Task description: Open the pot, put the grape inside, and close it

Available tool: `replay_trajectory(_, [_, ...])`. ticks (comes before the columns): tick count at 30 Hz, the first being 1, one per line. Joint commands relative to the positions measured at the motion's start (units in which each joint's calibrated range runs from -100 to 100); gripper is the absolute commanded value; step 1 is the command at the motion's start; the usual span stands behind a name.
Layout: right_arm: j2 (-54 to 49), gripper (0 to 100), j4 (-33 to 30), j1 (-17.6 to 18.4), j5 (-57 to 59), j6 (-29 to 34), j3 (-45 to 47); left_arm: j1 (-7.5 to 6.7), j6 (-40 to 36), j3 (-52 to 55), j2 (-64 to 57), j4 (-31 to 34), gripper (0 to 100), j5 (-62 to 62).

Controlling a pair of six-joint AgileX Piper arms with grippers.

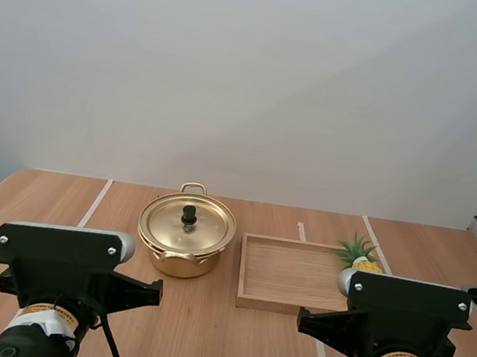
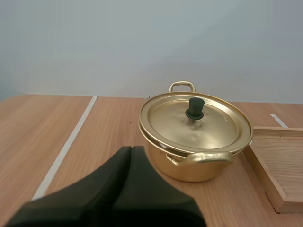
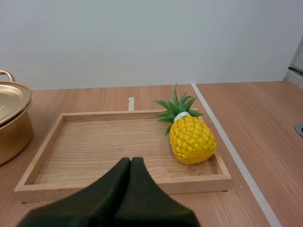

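1. Pot (image 2: 189, 168) sits on the table just ahead of my left gripper (image 2: 131, 148), whose fingers are pressed together, empty. My right gripper (image 3: 130, 159) is likewise clenched, facing the wooden tray (image 3: 199, 183).
2. Risk: the small black knob (image 2: 194, 108) on the polished golden lid (image 2: 213, 127) may slip from a pinch.
3. Fruit in the tray is a pineapple (image 3: 191, 140) — bumpy, rounded, likely to roll from the grip.

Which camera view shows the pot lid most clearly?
The left wrist view: the lid sits close and whole, its black knob plain. The high view shows it whole too, farther off, from above. The right wrist view catches a part of its rim beside the tray.
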Motion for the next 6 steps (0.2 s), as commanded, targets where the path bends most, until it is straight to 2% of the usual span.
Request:
replay_trajectory(1, [-0.42, 0, -0.14, -0.14, 0.05, -0.44, 0.00, -0.20, -0.23, 0.09, -0.29, 0.00, 0, -1.54])
replay_trajectory(6, [-0.42, 0, -0.14, -0.14, 0.05, -0.44, 0.00, -0.20, -0.23, 0.09, -0.29, 0.00, 0, -1.54])
